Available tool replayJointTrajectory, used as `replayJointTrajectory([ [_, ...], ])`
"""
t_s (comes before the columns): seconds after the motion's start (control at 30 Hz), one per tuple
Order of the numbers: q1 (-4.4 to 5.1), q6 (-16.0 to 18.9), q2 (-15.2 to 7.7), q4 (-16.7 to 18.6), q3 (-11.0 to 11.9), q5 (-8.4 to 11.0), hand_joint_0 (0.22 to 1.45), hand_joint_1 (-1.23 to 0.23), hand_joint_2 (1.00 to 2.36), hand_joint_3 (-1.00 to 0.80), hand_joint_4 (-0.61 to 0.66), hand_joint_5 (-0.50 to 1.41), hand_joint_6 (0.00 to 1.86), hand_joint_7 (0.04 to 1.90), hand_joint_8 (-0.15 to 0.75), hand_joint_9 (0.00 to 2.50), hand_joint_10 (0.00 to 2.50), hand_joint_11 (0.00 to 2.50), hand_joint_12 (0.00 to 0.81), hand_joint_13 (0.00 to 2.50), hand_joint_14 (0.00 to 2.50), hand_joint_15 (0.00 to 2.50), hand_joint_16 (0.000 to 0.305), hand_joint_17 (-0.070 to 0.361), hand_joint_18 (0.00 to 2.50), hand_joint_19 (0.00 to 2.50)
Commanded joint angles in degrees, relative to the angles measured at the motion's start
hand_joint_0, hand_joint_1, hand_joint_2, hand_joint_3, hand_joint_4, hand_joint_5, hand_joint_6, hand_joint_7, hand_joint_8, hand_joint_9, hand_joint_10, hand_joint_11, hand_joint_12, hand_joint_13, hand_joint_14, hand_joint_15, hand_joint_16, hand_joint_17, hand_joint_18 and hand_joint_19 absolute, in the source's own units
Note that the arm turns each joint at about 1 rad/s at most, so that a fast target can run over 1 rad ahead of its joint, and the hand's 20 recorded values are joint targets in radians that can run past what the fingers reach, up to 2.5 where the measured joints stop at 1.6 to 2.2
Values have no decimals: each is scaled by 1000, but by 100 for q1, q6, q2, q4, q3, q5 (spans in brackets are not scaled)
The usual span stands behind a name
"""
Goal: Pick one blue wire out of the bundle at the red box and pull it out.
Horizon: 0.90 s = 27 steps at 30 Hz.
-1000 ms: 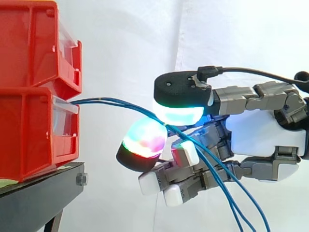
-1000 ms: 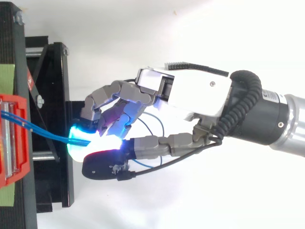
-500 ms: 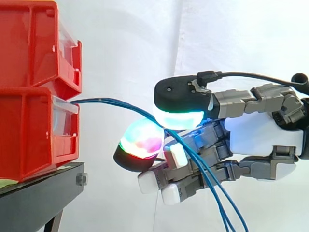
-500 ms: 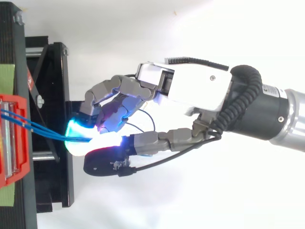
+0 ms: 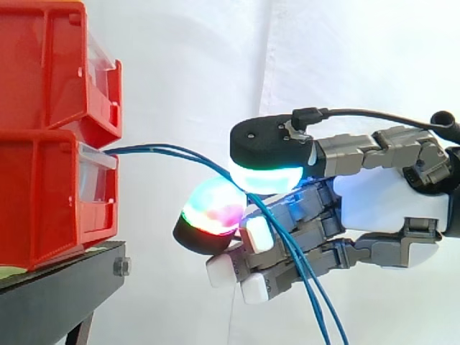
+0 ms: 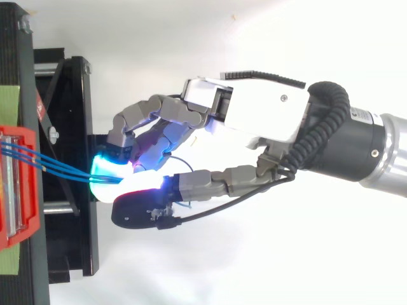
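Observation:
A bundle of thin blue wires point(image 5: 172, 152) leaves the front of the lower red box point(image 5: 43, 194) and arcs right to my hand point(image 5: 388, 201). The cyan-glowing thumb pad point(image 5: 266, 172) sits above the wires and a red-green glowing fingertip point(image 5: 212, 208) below them, so the wires are pinched between the two. I cannot tell how many strands are held. Past the pinch the wires hang down across the curled fingers to the bottom edge. From above, three strands point(image 6: 57, 170) fan from the red box point(image 6: 25, 210) to the hand point(image 6: 254, 121).
A second red box point(image 5: 43, 72) is stacked on the lower one. Both rest on a black stand point(image 5: 57, 295), whose frame point(image 6: 70, 127) lies just under the fingertips. A white curtain is behind.
The hanging wire ends have swung left, closer under the hand. From above, the strands now fan apart and the loose loop under the palm has shrunk. The hand has barely shifted.

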Motion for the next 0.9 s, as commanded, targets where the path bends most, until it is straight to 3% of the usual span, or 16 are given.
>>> replayJointTrajectory([
  [0.0, -3, -9, 0, 0, -1, -5, 602, -791, 1008, -4, 373, -127, 798, 832, 333, 1046, 20, 610, 435, 749, 16, 402, 72, 161, 584, 515],
  [0.13, -3, 0, 0, 8, 8, -5, 587, -690, 1005, -63, 385, -57, 607, 1176, 323, 1048, 16, 432, 438, 750, 16, 358, 74, 167, 596, 523],
  [0.23, -3, -9, 0, 0, -1, -5, 617, -651, 1007, -67, 398, -41, 552, 1280, 309, 1056, 19, 428, 424, 749, 15, 379, 71, 159, 572, 529],
  [0.33, -3, -9, 0, 8, -1, -5, 633, -658, 1012, -82, 382, -45, 537, 1296, 306, 1050, 22, 521, 417, 734, 17, 400, 67, 150, 549, 532],
  [0.47, -3, -9, 0, 8, -1, -5, 638, -664, 1017, -79, 377, -74, 585, 1173, 299, 1009, 25, 611, 401, 695, 18, 416, 63, 142, 518, 535],
  [0.53, -3, -9, 0, 8, -1, -5, 633, -778, 1015, -46, 386, -105, 668, 1022, 309, 1004, 25, 678, 415, 697, 18, 423, 65, 147, 530, 528],
  [0.63, -3, -9, 0, 8, 8, -5, 626, -815, 1016, -64, 401, -124, 740, 925, 313, 1011, 26, 702, 415, 704, 19, 422, 66, 148, 531, 528],
  [0.73, -3, -9, 0, 17, -1, -5, 600, -784, 1013, -75, 421, -98, 682, 1012, 315, 1030, 24, 604, 422, 725, 18, 412, 69, 154, 548, 527],
  [0.83, -12, -9, 0, 8, -1, -5, 614, -647, 1012, -100, 451, -46, 506, 1311, 303, 1055, 19, 469, 412, 731, 16, 398, 68, 153, 540, 539],
  [0.87, -12, -9, 0, 8, -1, -5, 619, -631, 1013, -102, 444, -44, 501, 1301, 296, 1054, 18, 453, 410, 730, 18, 392, 67, 152, 533, 548],
])
